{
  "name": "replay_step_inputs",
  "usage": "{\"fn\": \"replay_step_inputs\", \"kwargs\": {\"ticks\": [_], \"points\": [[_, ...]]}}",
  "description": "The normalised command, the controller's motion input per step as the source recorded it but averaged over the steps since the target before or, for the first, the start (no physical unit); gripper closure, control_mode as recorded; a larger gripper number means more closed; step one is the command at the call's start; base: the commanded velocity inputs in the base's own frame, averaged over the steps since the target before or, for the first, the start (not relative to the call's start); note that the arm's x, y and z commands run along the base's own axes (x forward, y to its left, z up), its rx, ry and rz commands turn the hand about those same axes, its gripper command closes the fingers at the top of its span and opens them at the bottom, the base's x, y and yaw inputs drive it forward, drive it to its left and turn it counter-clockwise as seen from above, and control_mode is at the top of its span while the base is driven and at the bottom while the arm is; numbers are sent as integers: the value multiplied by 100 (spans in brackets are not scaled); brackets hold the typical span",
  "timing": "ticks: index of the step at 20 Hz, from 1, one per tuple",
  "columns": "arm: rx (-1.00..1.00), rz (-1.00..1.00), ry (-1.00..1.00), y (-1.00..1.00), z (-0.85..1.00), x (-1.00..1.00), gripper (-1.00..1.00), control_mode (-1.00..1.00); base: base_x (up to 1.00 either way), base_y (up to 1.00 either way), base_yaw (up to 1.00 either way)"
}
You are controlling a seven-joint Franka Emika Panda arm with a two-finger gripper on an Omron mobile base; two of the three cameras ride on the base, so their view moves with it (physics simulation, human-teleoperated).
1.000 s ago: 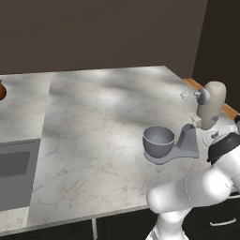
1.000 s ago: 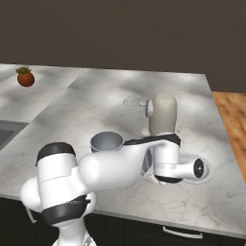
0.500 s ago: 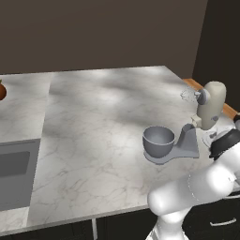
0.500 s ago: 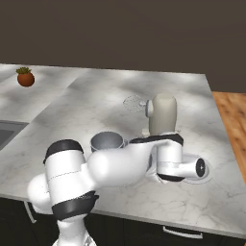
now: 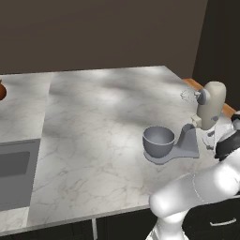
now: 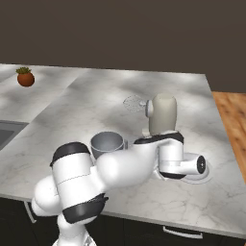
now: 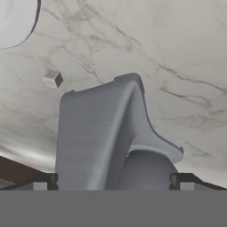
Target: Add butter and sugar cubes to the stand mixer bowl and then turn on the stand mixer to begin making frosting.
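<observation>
The stand mixer (image 6: 163, 114) stands near the counter's right end, its cream head tilted up and its wire whisk (image 6: 133, 103) pointing left. On its flat base, the grey stand mixer bowl (image 5: 158, 140) is open at the top. In the hand view the mixer's curved grey neck (image 7: 104, 133) rises close in front of my gripper (image 7: 113, 182). The gripper is open, and its fingertips (image 7: 44, 181) stand wide on either side of the neck with nothing held. One small pale sugar cube (image 7: 53, 79) lies on the marble beyond the neck. The butter is out of view.
A white plate (image 7: 13, 17) lies on the counter near the cube, and its rim (image 6: 205, 177) shows under my hand. A sink (image 5: 14, 171) is set in at the far left. A small potted plant (image 6: 25, 77) stands at the back left. The counter's right edge (image 6: 216, 110) is close.
My arm's elbow and upper links have shifted a little, while the hand stays behind the mixer. The mixer and bowl have not moved.
</observation>
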Motion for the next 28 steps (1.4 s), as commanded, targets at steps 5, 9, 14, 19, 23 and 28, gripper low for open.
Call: {"fn": "replay_step_inputs", "kwargs": {"ticks": [5, 9, 14, 19, 23, 28], "points": [[0, 0, 0, 0, -12, 6, -100, -100, 0, 0, 0], [0, 0, 0, 0, -11, 0, -100, -100, 0, 0, 0], [0, 0, 0, 0, -14, 0, -100, -100, 0, 0, 0], [0, 0, 0, 0, -7, 0, -100, -100, 0, 0, 0], [0, 0, 0, 11, -1, 0, -100, -100, 0, 0, 0], [0, 0, 0, 17, -4, 2, -100, -100, 0, 0, 0]]}}
